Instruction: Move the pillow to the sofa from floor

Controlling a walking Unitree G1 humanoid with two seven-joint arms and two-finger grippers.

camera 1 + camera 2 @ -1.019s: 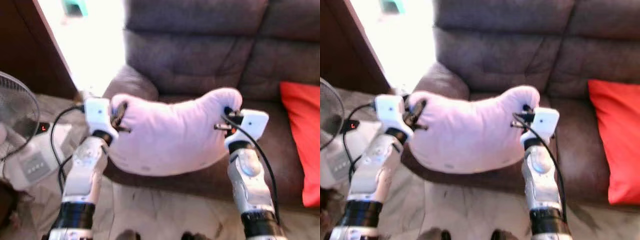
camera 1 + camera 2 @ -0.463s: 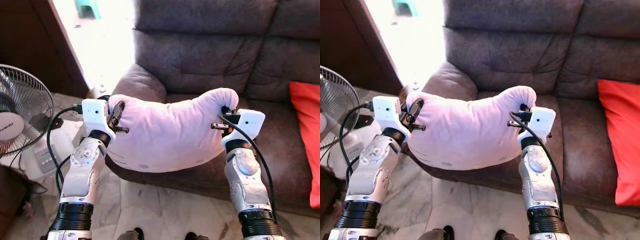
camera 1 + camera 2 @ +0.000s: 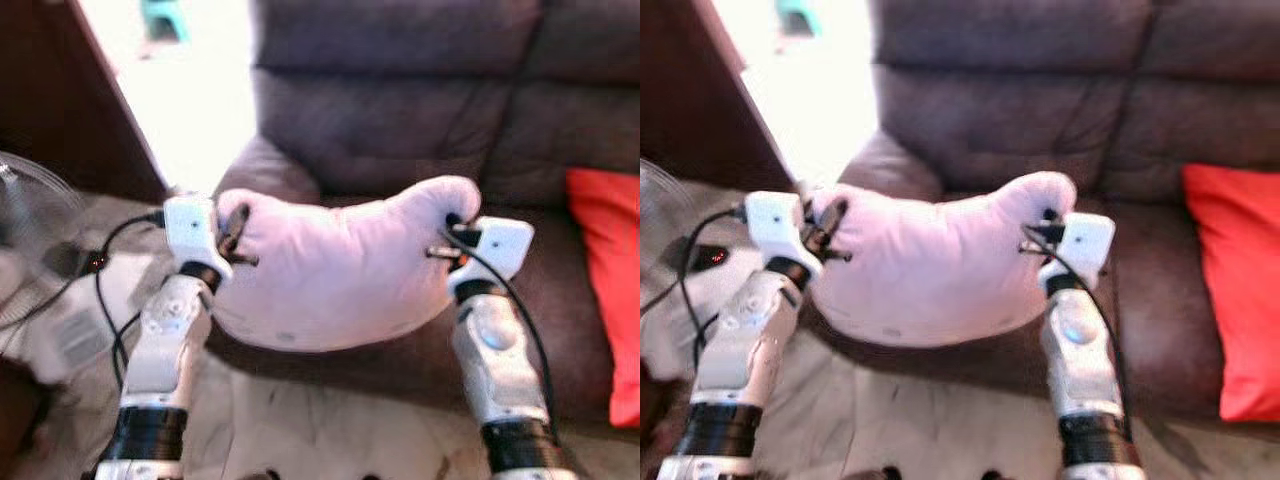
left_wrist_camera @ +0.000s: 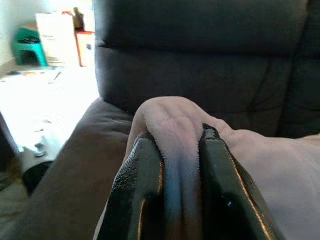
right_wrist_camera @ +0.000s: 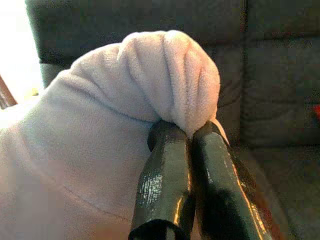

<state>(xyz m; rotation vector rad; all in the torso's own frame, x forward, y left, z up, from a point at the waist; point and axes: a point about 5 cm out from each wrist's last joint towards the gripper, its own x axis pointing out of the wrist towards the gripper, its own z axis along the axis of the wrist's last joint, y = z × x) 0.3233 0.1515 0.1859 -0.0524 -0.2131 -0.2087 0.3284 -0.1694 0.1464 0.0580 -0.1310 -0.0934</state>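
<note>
Pale pink pillow (image 3: 340,275); dark grey-brown sofa (image 3: 400,110); bright red cushion (image 3: 607,270); black-fingered left tool (image 4: 175,160) and right tool (image 5: 192,165).

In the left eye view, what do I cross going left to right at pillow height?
Fan → left gripper → pillow → right gripper → red cushion.
</note>
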